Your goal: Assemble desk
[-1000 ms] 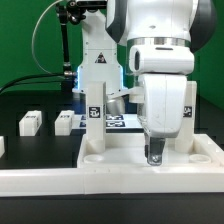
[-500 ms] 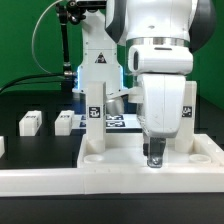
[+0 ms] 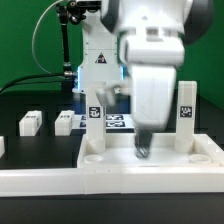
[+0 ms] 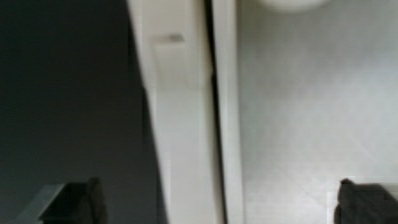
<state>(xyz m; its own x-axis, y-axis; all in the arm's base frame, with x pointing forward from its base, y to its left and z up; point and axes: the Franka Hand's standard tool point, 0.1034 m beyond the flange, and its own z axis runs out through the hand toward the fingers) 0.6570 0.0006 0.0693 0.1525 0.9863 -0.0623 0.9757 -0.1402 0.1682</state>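
Observation:
The white desk panel point(image 3: 112, 157) lies flat at the front of the table. Two tagged white legs stand upright in it, one at the exterior view's left point(image 3: 95, 122) and one at its right point(image 3: 185, 106). Two more legs point(image 3: 30, 122) point(image 3: 65, 121) lie loose on the black table further left. My gripper point(image 3: 140, 148) hangs blurred just above the panel between the upright legs, open and holding nothing. In the wrist view the gripper point(image 4: 217, 203) has its dark fingertips point(image 4: 73, 200) far apart over the panel's rim point(image 4: 178, 120).
A long white rail point(image 3: 40, 181) runs along the front of the panel. The marker board point(image 3: 116, 123) lies behind it at the arm's base. A small white piece point(image 3: 2, 145) sits at the far left edge. The green backdrop stands behind.
The jaws have spread wide apart. The arm has shifted slightly towards the exterior view's left, uncovering more of the right upright leg it partly hid before.

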